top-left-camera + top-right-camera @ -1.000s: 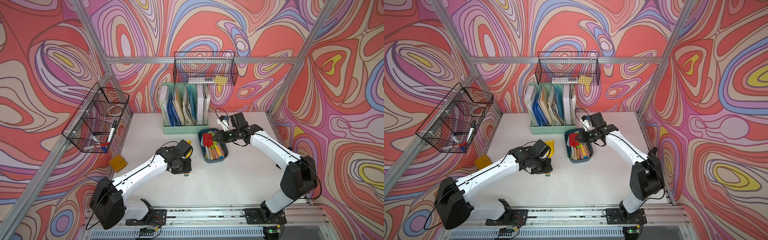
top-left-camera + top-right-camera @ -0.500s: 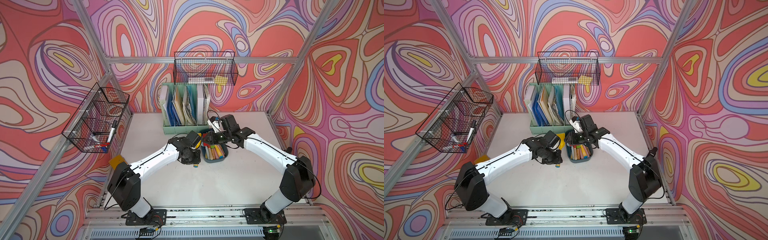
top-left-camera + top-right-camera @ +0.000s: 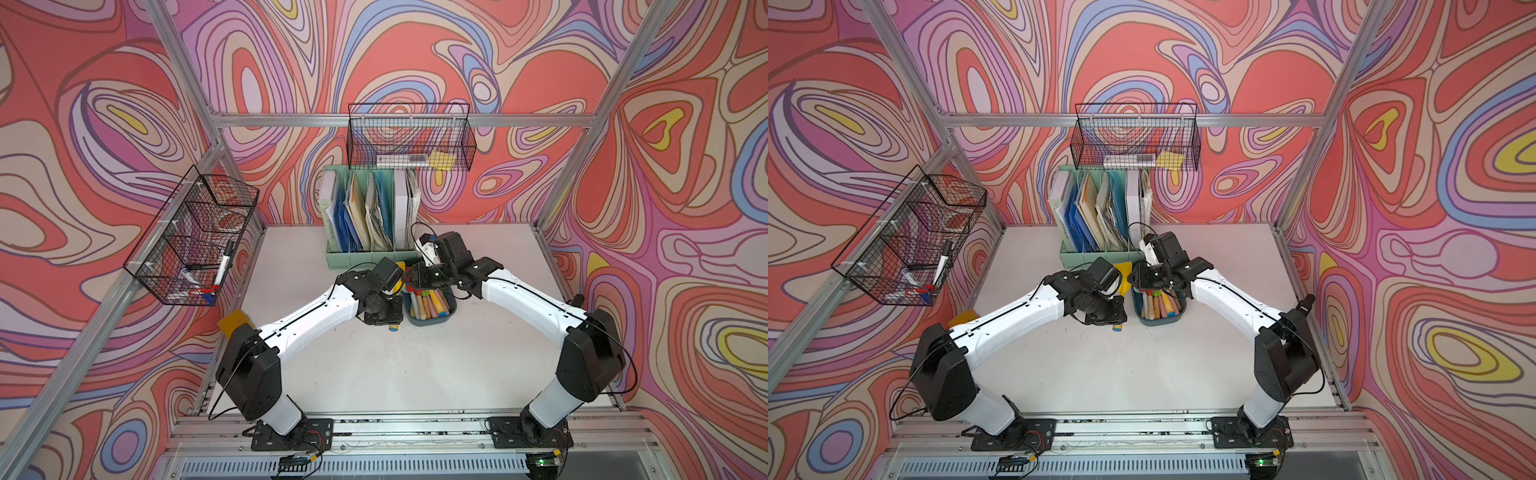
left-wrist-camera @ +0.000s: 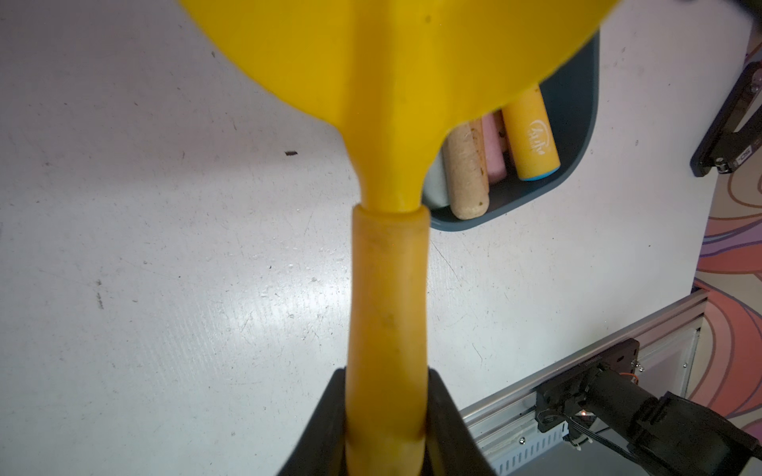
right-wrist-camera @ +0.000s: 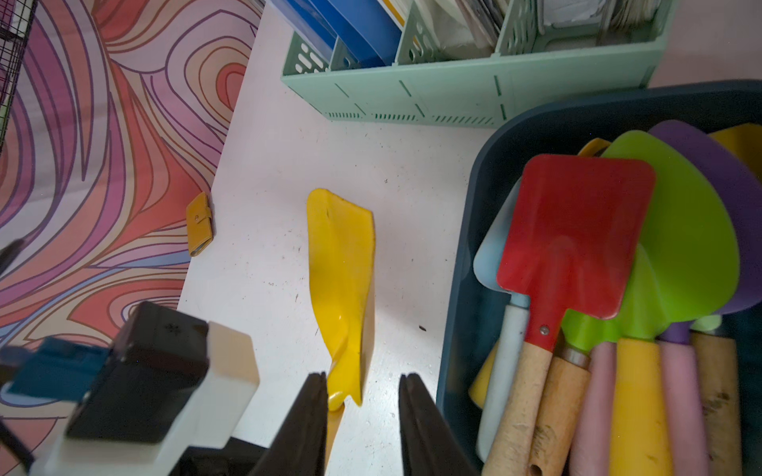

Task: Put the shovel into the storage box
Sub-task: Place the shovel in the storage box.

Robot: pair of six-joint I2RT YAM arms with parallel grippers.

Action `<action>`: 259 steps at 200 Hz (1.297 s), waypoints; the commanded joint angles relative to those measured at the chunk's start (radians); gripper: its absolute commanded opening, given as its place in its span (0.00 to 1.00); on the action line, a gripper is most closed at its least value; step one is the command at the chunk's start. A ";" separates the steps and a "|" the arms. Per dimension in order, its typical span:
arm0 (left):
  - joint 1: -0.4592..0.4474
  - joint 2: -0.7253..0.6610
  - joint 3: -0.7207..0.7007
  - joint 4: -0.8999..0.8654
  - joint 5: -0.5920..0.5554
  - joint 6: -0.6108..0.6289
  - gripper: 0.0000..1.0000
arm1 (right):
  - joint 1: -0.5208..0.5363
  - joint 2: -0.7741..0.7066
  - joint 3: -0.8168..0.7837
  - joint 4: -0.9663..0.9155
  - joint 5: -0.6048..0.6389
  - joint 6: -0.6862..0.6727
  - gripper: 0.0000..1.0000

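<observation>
left wrist view shows the left gripper (image 4: 385,375) clamped on the yellow handle of the shovel (image 4: 387,123), with one black finger pressed to each side. the shovel is held over the table (image 4: 165,247). from this angle its blade hides part of one rounded corner of the storage box (image 4: 575,115). in both top views the shovel (image 3: 400,275) (image 3: 1123,272) is just beside the storage box (image 3: 432,324) (image 3: 1162,322), on the side toward the left arm, and not inside it.

in the right wrist view the right gripper (image 5: 363,383) has its jaws apart with nothing between them, just outside the storage box's long wall. the shovel's blade is turned on edge close by. a red spade (image 5: 577,230), a green scoop (image 5: 684,239) and a purple scoop (image 5: 734,185) lie inside the storage box. the mint file holder (image 5: 433,94) stands just behind it.
</observation>
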 commanded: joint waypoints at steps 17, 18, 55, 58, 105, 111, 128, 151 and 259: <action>-0.007 0.011 0.037 -0.026 0.008 0.017 0.00 | 0.012 0.034 -0.011 0.035 0.040 0.025 0.29; -0.007 0.011 0.037 -0.026 0.008 0.017 0.00 | 0.012 0.034 -0.011 0.035 0.041 0.026 0.29; -0.009 0.012 0.040 -0.031 0.014 0.017 0.00 | 0.018 0.058 -0.005 0.041 0.070 0.043 0.15; -0.009 0.013 0.040 -0.032 0.014 0.019 0.00 | 0.018 0.059 -0.006 0.042 0.071 0.044 0.14; -0.010 0.015 0.043 -0.033 0.015 0.017 0.00 | 0.024 0.072 -0.002 0.043 0.083 0.053 0.03; -0.010 0.015 0.043 -0.032 0.015 0.017 0.00 | 0.025 0.072 -0.002 0.043 0.084 0.052 0.01; -0.010 0.014 0.046 -0.032 0.019 0.017 0.06 | 0.026 0.071 0.001 0.040 0.088 0.053 0.00; -0.010 0.009 0.048 -0.025 0.032 0.020 0.44 | 0.027 0.072 0.003 0.039 0.096 0.054 0.00; -0.015 -0.057 0.023 0.031 0.072 0.046 0.99 | 0.010 0.163 0.124 -0.008 0.156 -0.030 0.00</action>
